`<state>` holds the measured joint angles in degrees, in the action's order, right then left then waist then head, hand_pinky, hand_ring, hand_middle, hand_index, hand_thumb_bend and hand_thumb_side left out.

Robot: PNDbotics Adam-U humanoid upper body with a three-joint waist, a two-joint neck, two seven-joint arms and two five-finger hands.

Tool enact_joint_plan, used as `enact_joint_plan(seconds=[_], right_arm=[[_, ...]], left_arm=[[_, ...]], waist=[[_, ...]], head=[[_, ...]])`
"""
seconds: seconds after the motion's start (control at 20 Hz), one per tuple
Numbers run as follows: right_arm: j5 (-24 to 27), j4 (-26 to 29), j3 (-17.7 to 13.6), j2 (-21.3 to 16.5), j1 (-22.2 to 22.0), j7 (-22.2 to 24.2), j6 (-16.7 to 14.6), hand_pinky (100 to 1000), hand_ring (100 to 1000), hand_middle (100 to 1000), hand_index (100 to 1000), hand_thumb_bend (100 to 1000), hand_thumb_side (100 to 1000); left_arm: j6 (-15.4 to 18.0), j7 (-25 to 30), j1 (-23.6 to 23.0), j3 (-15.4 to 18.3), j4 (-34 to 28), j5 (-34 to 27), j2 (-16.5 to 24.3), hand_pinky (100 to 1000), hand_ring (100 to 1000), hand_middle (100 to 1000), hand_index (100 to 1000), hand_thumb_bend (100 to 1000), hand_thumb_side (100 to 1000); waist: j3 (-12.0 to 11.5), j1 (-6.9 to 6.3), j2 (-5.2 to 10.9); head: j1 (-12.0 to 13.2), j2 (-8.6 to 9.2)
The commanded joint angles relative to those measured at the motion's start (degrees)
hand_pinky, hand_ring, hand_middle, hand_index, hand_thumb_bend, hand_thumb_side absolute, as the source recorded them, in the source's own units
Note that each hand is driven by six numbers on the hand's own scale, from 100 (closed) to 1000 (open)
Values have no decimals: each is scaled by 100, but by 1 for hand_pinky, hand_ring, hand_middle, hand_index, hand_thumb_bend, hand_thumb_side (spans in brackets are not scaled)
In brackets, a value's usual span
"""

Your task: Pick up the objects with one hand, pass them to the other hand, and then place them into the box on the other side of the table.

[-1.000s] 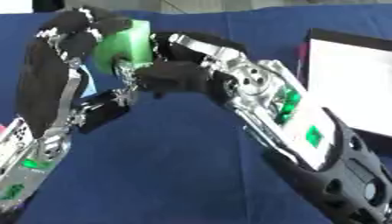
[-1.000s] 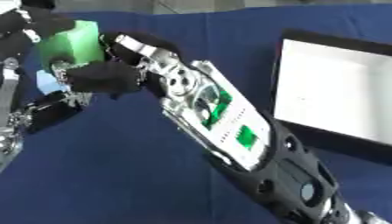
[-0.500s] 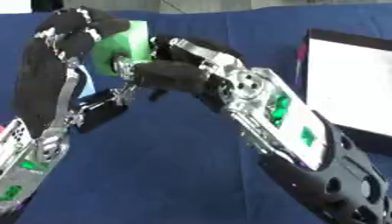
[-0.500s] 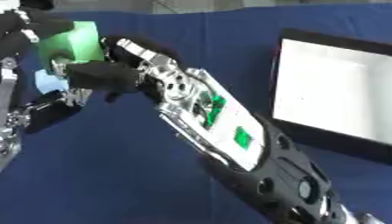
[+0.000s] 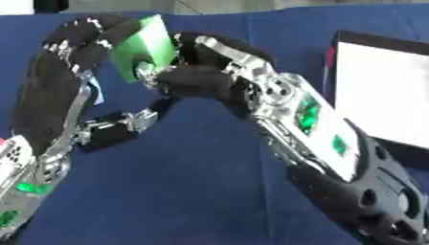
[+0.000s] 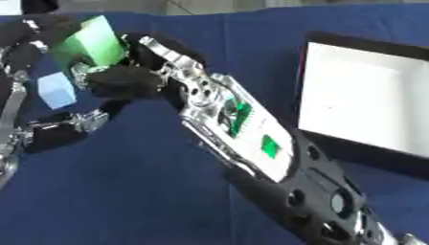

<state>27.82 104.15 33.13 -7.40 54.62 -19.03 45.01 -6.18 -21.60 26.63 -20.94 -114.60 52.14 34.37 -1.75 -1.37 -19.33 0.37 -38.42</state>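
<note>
A green block (image 5: 144, 44) is held up above the blue table, at the upper left. My left hand (image 5: 84, 33) curls over its top and left side. My right hand (image 5: 197, 79) reaches in from the right, with its fingers (image 6: 121, 79) curled under the block and against its right side. Both hands touch the block. A light blue block (image 6: 57, 90) lies on the cloth behind my left arm, partly hidden. The box (image 6: 311, 43), white inside with a black rim, stands at the right edge.
The blue cloth (image 5: 184, 191) covers the whole table. My right forearm (image 6: 251, 139) crosses the middle diagonally, and my left forearm (image 5: 42, 143) rises along the left edge.
The green block and both hands have drifted slightly to the right. The right hand's fingers sit closer around the block.
</note>
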Motion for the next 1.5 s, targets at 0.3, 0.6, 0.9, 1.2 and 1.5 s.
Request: enact_joint_plan(seconds=[0.3,0.6,0.9,1.2,1.5], right_arm=[[-28,23,-239,-185,128,-438,220,590,710,491,557,100,277],[48,-107,-438,-546,90,-691,177,590,708,490,556,100,259],[144,-371,-927,-1331,-42,-1247,120,591,707,497,564,100,215],[-8,-1089,-1581,-2146,-236,-1883,419,599,701,517,588,100,118],[-213,-1363,-2050,-2716,-302,-2124,656,611,693,518,590,100,100]], left_arm=[[-392,212,-120,223,1,116,244,801,818,769,877,838,294],[-810,-230,-272,535,1,-45,232,789,807,759,876,767,293],[-1069,-830,-497,866,1,-424,309,773,783,736,833,670,280],[-1083,-1183,-697,1057,1,-659,460,763,755,725,798,625,279],[-1113,-1382,-871,1214,1,-763,590,772,768,738,794,630,288]], waist=[[1,-22,109],[11,-2,106],[24,19,108],[48,34,116],[96,43,138]], head=[[-37,53],[-70,81],[-133,110],[-303,159],[-512,154]])
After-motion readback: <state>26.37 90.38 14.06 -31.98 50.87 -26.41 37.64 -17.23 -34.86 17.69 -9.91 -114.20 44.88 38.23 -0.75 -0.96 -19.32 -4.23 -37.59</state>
